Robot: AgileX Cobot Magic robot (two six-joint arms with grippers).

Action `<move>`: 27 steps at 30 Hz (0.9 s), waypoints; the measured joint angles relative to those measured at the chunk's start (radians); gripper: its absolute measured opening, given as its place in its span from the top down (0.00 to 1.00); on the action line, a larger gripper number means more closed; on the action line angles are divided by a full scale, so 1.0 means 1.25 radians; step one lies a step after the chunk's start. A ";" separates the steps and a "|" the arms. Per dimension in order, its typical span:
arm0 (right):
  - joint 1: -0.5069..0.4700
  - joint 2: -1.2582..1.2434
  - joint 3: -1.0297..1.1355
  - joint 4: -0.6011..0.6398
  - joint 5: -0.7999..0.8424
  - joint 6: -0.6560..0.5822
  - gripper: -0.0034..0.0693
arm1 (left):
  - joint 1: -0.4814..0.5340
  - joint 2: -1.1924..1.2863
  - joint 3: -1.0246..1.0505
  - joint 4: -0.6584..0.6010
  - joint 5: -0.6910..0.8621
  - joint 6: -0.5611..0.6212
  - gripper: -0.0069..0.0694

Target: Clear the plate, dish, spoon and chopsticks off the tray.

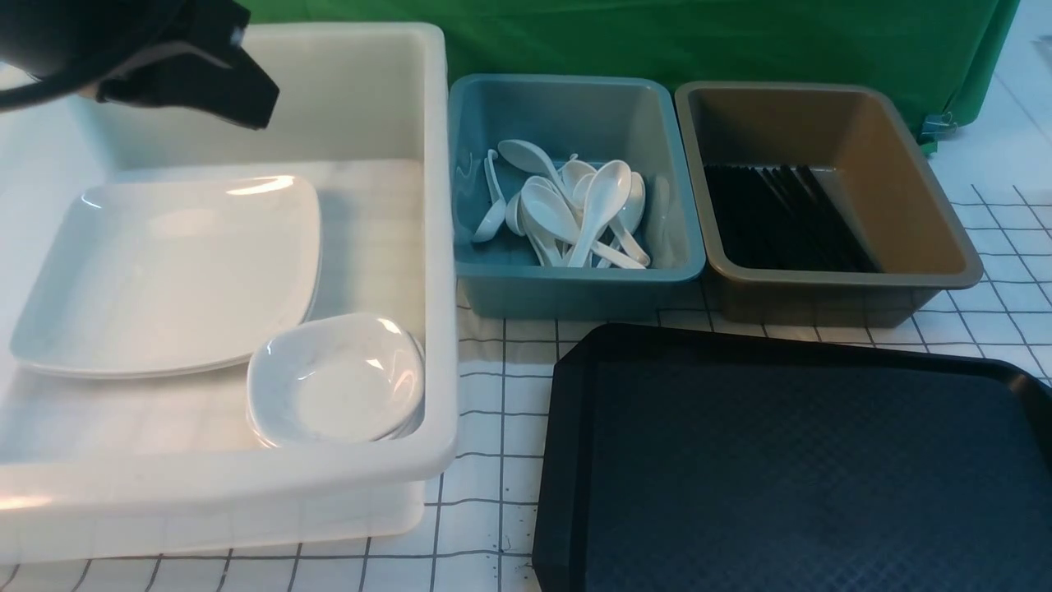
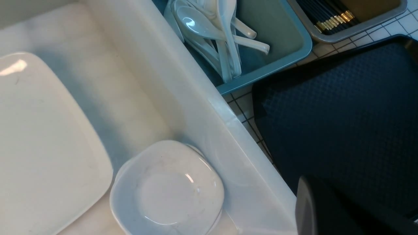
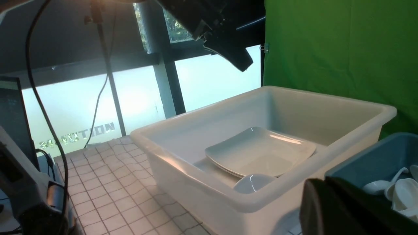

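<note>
The black tray lies at the front right with nothing on it; it also shows in the left wrist view. The large white plate lies in the white tub, on another plate. Small white dishes are stacked beside it in the tub's near corner. Several white spoons lie in the blue tub. Black chopsticks lie in the brown tub. My left gripper hangs shut and empty above the white tub's far left. My right gripper is shut and empty, outside the front view.
The three tubs stand in a row at the back on a checked cloth. A green curtain hangs behind them. A strip of cloth shows between the white tub and the tray.
</note>
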 joint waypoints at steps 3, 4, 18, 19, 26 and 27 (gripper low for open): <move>0.000 0.000 0.000 0.000 0.000 0.000 0.92 | 0.000 0.000 0.000 0.000 0.000 0.000 0.91; 0.000 0.000 0.000 0.001 0.000 -0.001 0.92 | 0.000 0.000 0.000 0.000 0.000 0.000 0.91; 0.000 0.000 0.001 0.003 0.000 -0.001 0.88 | -0.001 0.000 0.000 0.000 0.027 -0.018 0.91; 0.000 0.000 0.001 0.003 0.000 -0.001 0.88 | -0.001 0.000 0.000 0.000 0.028 -0.018 0.91; -0.094 -0.024 0.101 0.076 -0.116 -0.001 0.86 | -0.001 0.000 0.000 0.000 0.033 -0.022 0.91; -0.120 -0.036 0.122 0.086 -0.119 -0.001 0.86 | -0.001 0.000 0.000 0.000 0.033 -0.023 0.91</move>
